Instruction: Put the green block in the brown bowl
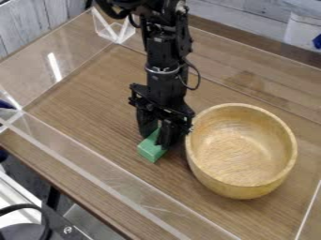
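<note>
The green block (pixel 150 148) lies flat on the wooden table, just left of the brown bowl (pixel 241 148). My gripper (pixel 160 134) points down over the block's far end. Its black fingers (pixel 146 131) straddle that end and sit pulled in against its sides. The block's near end sticks out below the fingers, and its far end is hidden by them. The block still rests on the table. The light tan bowl is empty, with its thick rim a short way right of the gripper.
A clear acrylic wall (pixel 51 141) runs along the table's left and front edges. The black arm (pixel 160 47) rises from the gripper toward the top of the view. A white object (pixel 305 28) sits at the back right.
</note>
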Controlling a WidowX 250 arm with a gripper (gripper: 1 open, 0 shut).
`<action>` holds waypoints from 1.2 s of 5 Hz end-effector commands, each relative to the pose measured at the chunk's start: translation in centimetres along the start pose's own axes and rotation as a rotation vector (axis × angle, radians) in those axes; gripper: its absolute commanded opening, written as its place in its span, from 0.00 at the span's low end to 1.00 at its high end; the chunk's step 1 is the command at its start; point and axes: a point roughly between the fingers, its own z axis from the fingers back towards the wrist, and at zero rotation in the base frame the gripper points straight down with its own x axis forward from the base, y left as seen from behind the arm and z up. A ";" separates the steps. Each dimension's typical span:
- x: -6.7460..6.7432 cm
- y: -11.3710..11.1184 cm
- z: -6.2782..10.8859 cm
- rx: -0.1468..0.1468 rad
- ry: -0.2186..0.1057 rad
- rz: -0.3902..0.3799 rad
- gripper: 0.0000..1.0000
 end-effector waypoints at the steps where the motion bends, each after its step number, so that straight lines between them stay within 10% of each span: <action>1: 1.0 0.3 1.8 0.013 -0.064 0.004 0.00; 6: 1.5 -0.1 4.5 0.014 -0.121 0.004 0.00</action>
